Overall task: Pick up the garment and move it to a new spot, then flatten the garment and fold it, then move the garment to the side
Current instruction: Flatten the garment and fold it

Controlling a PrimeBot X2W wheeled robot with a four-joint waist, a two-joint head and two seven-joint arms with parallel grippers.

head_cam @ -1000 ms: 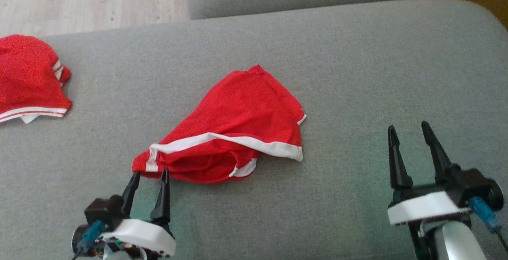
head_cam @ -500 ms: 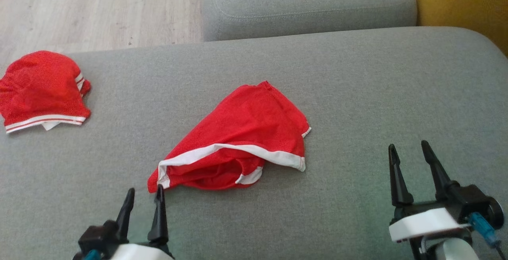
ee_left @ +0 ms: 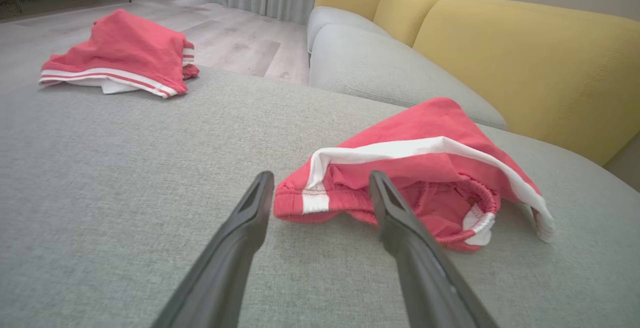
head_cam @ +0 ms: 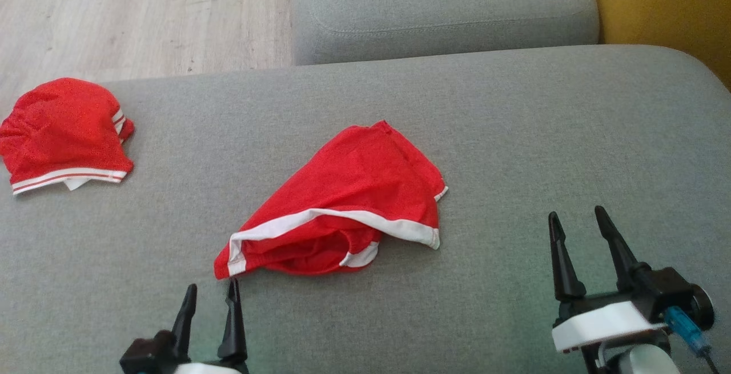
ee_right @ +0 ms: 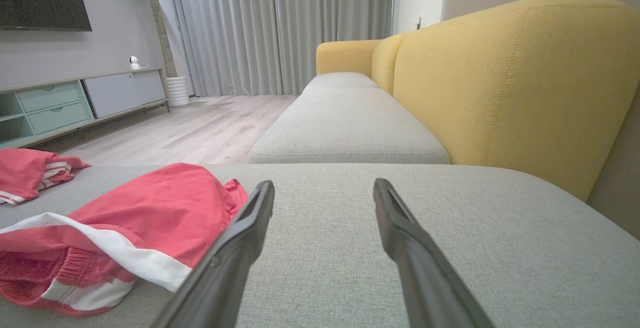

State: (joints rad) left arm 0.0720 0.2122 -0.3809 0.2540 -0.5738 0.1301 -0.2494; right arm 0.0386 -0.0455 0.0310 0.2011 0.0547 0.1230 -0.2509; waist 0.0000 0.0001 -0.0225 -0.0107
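Down at the near left, the left gripper (head_cam: 212, 284) has its two dark fingers spread apart, with nothing between them. Its tips sit just beside the near left corner of the garment (head_cam: 354, 191). At the near right, the right gripper (head_cam: 575, 212) is spread wide too and holds nothing. It sits over a bare part of the grey sofa seat (head_cam: 542, 134), well apart from the garment.

The garment is red with white bands and looks like a pair of shorts. It lies in the middle of the grey seat. It is crumpled, not flat. Its open stretchy waist faces the near side. A white band runs across it from the near left corner over to the right. The red cloth rises to a point on the far side.

Farther off, at the far left edge of the seat, a second red garment (head_cam: 63, 128) with white stripes lies in a heap, well apart from the first one.

Past the seat sits another grey cushion (head_cam: 440, 14). A pale wood floor (head_cam: 143, 14) is at the far left, and the yellow sofa back (head_cam: 662, 3) is at the far right. Grey curtains (ee_right: 280, 27) hang far across the room.
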